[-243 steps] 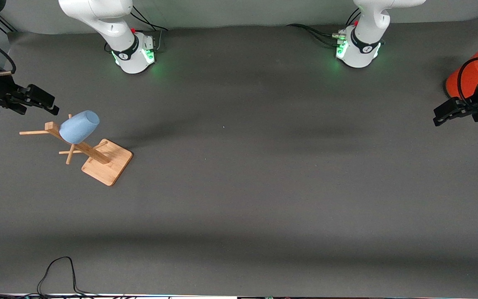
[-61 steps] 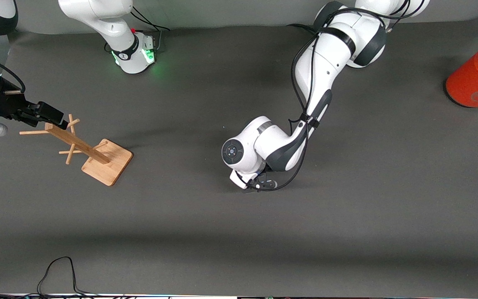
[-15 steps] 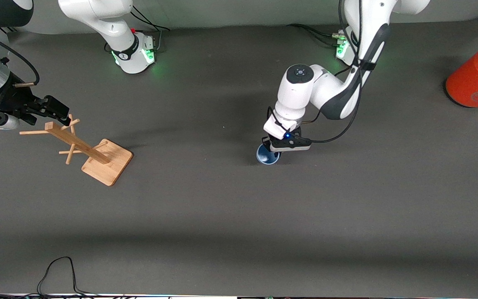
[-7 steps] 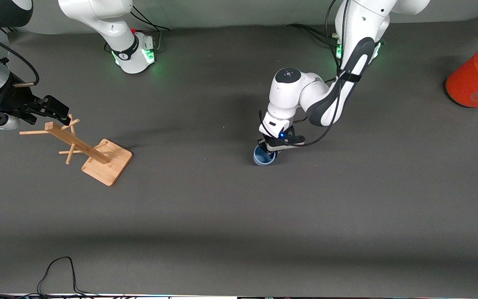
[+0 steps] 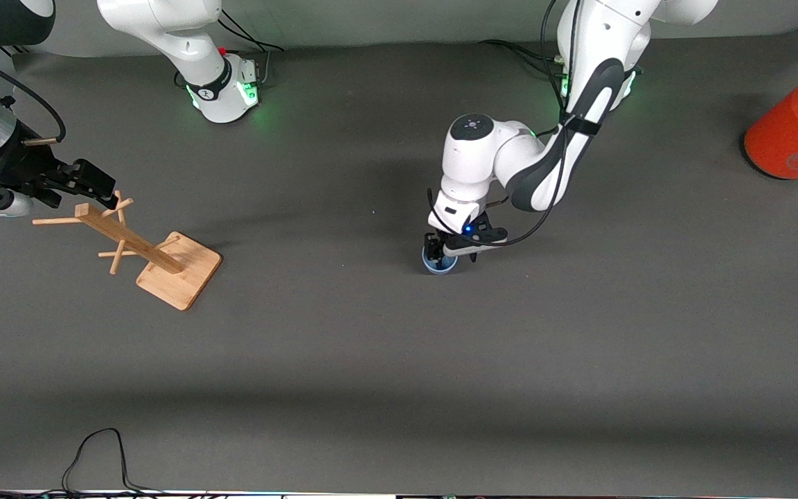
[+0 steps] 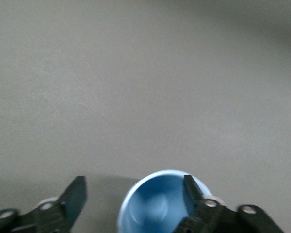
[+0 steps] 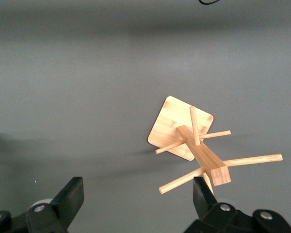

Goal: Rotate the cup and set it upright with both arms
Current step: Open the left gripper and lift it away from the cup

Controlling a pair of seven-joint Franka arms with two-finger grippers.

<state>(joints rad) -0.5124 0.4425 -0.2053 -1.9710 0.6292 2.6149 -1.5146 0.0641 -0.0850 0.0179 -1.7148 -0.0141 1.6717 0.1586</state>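
The light-blue cup [image 5: 436,267] stands upright on the grey mat in the middle of the table, mouth up. My left gripper [image 5: 449,251] is right above it and open. In the left wrist view the cup [image 6: 155,206] shows its blue inside; one finger [image 6: 191,189] reaches inside the rim, the other finger [image 6: 76,194] is outside, apart from the wall. My right gripper [image 5: 87,184] is open and empty, waiting over the top of the wooden rack [image 5: 129,242]; it [image 7: 136,199] looks down on the rack [image 7: 203,155].
The wooden peg rack with its square base [image 5: 181,270] stands toward the right arm's end. A large red-orange can [image 5: 794,132] with a silver top stands at the left arm's end. A black cable [image 5: 94,450] lies at the near edge.
The cup, once on the rack, now stands mid-table. In the last second the left hand shifted slightly toward the right arm's end over the cup. The right arm has not moved.
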